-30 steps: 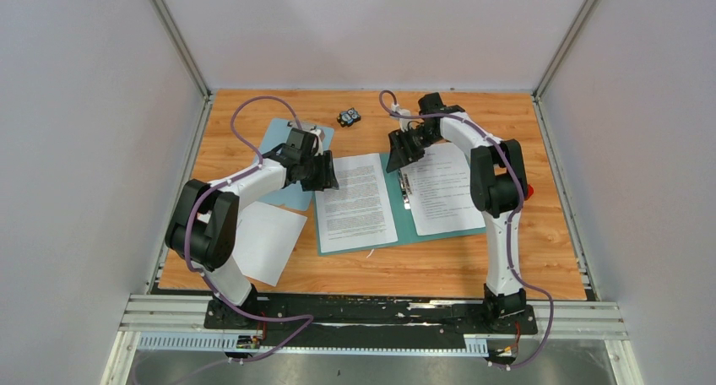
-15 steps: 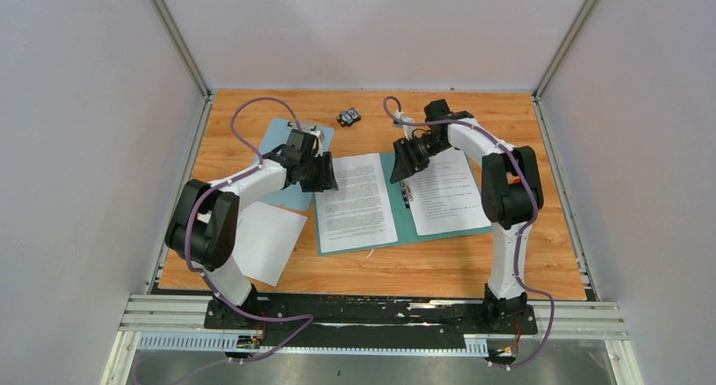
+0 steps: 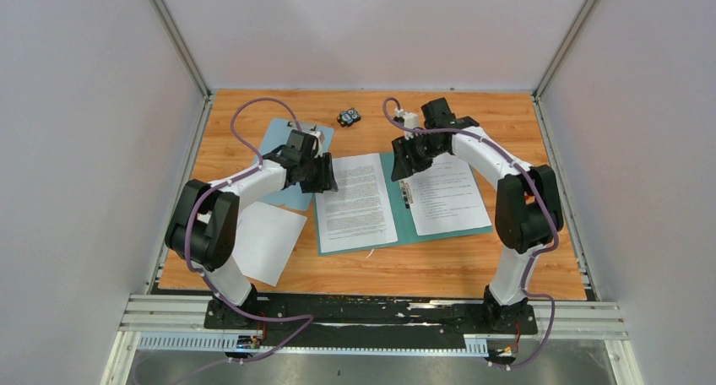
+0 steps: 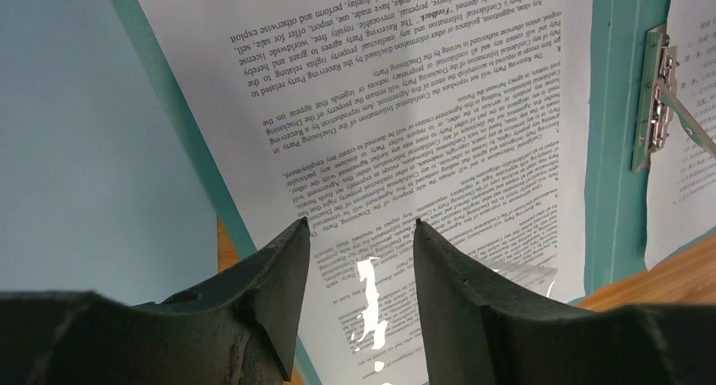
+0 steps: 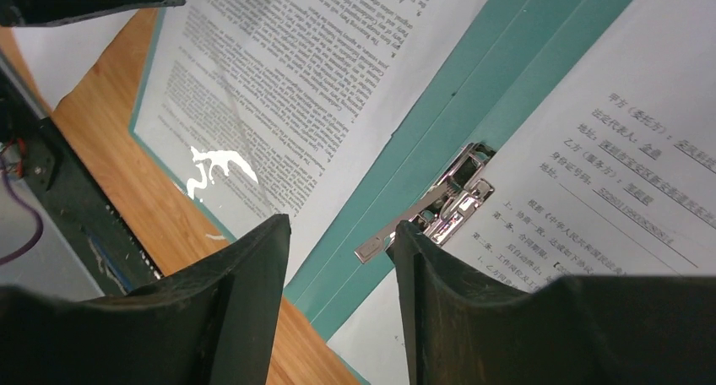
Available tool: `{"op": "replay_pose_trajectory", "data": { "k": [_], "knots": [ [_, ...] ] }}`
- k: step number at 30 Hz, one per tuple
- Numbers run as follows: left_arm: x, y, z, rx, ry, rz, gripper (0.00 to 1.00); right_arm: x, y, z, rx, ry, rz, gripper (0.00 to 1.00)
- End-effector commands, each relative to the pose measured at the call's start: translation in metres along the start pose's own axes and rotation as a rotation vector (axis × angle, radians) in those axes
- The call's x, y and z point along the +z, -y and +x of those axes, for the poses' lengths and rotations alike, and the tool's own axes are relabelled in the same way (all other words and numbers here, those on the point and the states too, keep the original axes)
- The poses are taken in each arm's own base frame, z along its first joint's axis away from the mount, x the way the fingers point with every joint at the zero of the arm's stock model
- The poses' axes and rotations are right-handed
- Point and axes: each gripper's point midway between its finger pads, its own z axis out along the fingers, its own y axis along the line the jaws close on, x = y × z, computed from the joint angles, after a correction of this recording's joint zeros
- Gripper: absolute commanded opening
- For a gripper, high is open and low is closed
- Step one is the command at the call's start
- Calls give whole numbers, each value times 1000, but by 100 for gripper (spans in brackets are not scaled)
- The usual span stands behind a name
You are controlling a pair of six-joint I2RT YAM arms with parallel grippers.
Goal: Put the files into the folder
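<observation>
In the middle of the wood tabletop (image 3: 439, 262), folder (image 3: 404, 223) lies open.

Folder (image 3: 401, 225) corner seemingly hidden beneath left claw (image 3: 324, 181)

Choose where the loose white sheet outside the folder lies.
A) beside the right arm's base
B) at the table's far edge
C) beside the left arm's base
C: the loose white sheet lies next to the left arm, left of the open folder.
</observation>
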Motion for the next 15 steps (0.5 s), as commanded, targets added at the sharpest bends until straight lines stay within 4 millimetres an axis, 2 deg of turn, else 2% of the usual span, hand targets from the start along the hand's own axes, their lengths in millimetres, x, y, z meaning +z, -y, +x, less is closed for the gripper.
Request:
{"op": "replay_pose_trajectory", "data": {
  "k": [1,5,11,15],
  "knots": [
    [-12,3,-6,36,36,3,56,-7,-1,-7,40,-19,234,43],
    [-13,-4,-4,37,41,-27,56,-11,2,2,110,-41,301,34],
    [-9,-7,0,41,29,-33,56,-10,3,7,117,-70,302,24],
    [-6,-7,3,41,21,-30,56,-4,6,11,122,-94,301,21]
  ]
}}
